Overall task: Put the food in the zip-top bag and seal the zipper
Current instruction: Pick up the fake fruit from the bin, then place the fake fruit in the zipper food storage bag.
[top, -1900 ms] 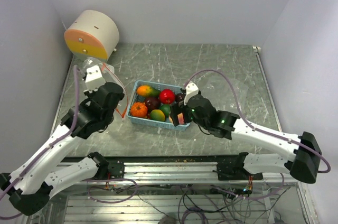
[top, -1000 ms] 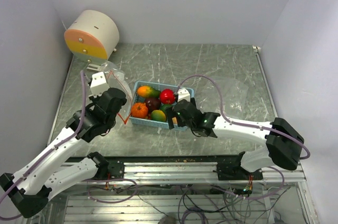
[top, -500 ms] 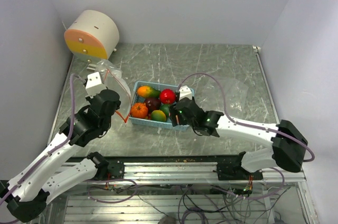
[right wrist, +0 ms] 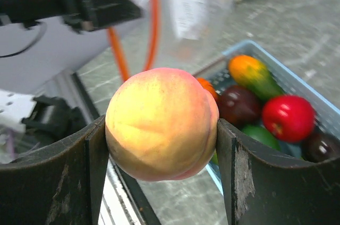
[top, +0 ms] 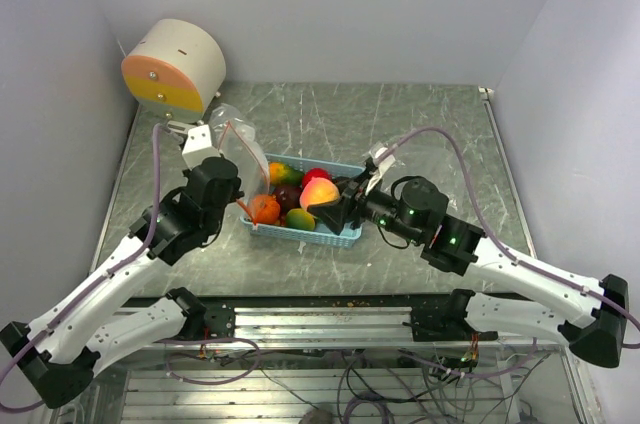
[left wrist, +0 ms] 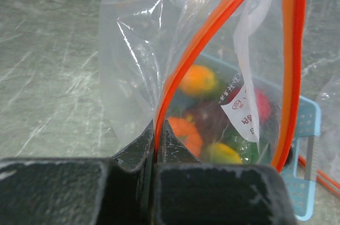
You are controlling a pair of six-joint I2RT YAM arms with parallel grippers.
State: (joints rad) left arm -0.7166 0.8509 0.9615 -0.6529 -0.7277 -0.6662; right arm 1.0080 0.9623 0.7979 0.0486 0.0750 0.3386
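- Right pincer (top: pixel 322 196): pressing both fingers on the peach (right wrist: pixel 161 123) and carrying it clear above the basket (top: pixel 300 233), over its near side.
- Left pincer (left wrist: pixel 158 136): pinching one lip of the bag (left wrist: pixel 135 50) at the orange zipper (left wrist: pixel 212 28). The mouth is gaping toward the basket.
- Basket: sitting mid-desk and holding the other food (top: pixel 288 194), in red, purple, orange and green pieces.
- Bag: hanging just off the basket's far-left corner, toward the desk's left edge.
- Relation: the mouth is lying left of the peach and slightly farther back. The right arm is carrying, so a leftward pass into the zipper loop is looking likely, with the left pincer also moving the bag rightward.
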